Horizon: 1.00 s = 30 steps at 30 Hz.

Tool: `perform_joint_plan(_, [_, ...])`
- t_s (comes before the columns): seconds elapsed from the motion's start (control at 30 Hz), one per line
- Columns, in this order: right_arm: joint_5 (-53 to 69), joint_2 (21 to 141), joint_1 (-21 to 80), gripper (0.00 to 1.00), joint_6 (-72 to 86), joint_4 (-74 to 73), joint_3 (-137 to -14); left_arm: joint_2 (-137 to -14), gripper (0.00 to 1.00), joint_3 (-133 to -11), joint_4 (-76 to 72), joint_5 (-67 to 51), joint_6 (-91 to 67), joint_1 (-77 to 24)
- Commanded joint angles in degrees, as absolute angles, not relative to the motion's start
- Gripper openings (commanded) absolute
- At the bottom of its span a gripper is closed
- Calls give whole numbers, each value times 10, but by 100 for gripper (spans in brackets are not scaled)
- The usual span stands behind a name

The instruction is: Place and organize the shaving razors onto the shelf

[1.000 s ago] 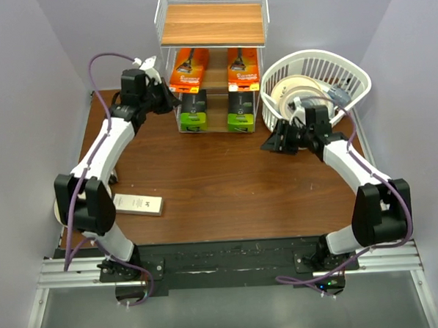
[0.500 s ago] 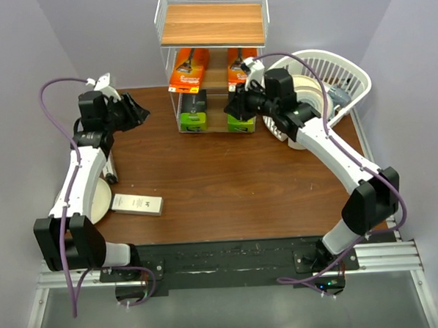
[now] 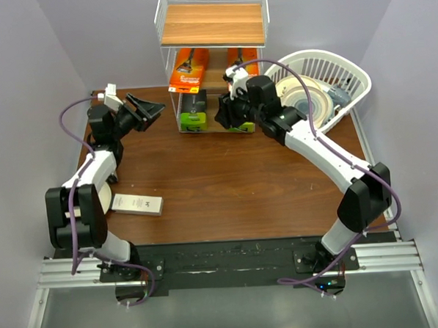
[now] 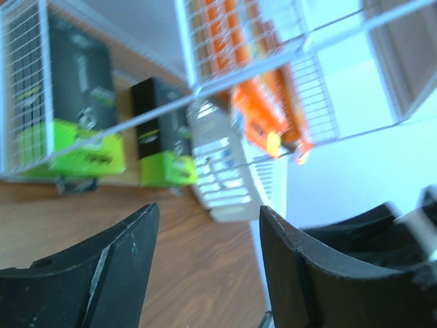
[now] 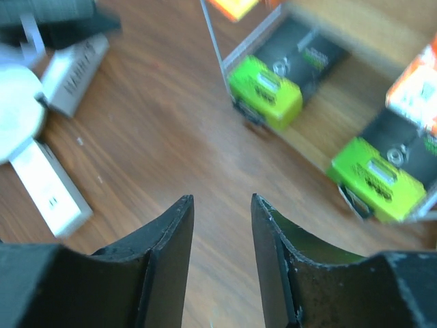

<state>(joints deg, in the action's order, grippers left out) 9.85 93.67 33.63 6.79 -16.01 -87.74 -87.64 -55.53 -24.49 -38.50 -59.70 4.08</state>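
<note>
- The left pincer [image 3: 144, 109] hung in the air, jaws released and nothing between them. The shelf [image 3: 212, 25] stood just to its right.
- Well behind that pincer, back toward the arm bases, the last two packs lay flat on the table [image 3: 227, 185]: the lettered white box [image 5: 76, 74] and the other white box [image 5: 48, 183], either side of a cream plate [image 5: 13, 102]. I judged that fetching one of these was the step in hand.
- To do it well, I thought the pincer should come straight down and close across the narrow width near the middle of the length, so the long box would not droop at one end.
- Ahead of both pincers, the orange cards [image 3: 188, 68] sat on the tier above the black boxes [image 3: 193, 110], whose lime ends faced outward. The top board looked bare, so the white pair could lie there side by side.
- The right pincer [image 3: 226, 114] hovered just in front of the right-hand black box, its jaws parted and empty. It seemed wise to draw it straight back, clear of the wire frame, so as not to nudge that box.
- To the right of that pincer stood the basket [image 3: 346, 65], which held plates and a small blue-grey packet and needed no touching.
</note>
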Motion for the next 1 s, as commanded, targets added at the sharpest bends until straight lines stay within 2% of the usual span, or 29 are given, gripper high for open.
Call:
perform_joint_plan(0.0, [90, 889, 335, 45, 11, -200, -836, -926, 65, -619, -412, -419, -703, 43])
perform_joint_plan(0.37, [72, 865, 307, 48, -30, -211, -742, -1025, 61, -721, -424, -419, -733, 17])
perform_joint_plan(0.73, [91, 865, 271, 47, -22, -213, -730, -1042, 51, -732, -377, -411, -740, 5])
perform_joint_plan(0.93, [98, 864, 262, 46, -15, -206, -714, -1043, 30, -735, -367, -413, -745, 4])
perform_joint_plan(0.97, [98, 864, 261, 46, -14, -204, -712, -1044, 22, -735, -367, -413, -746, 4])
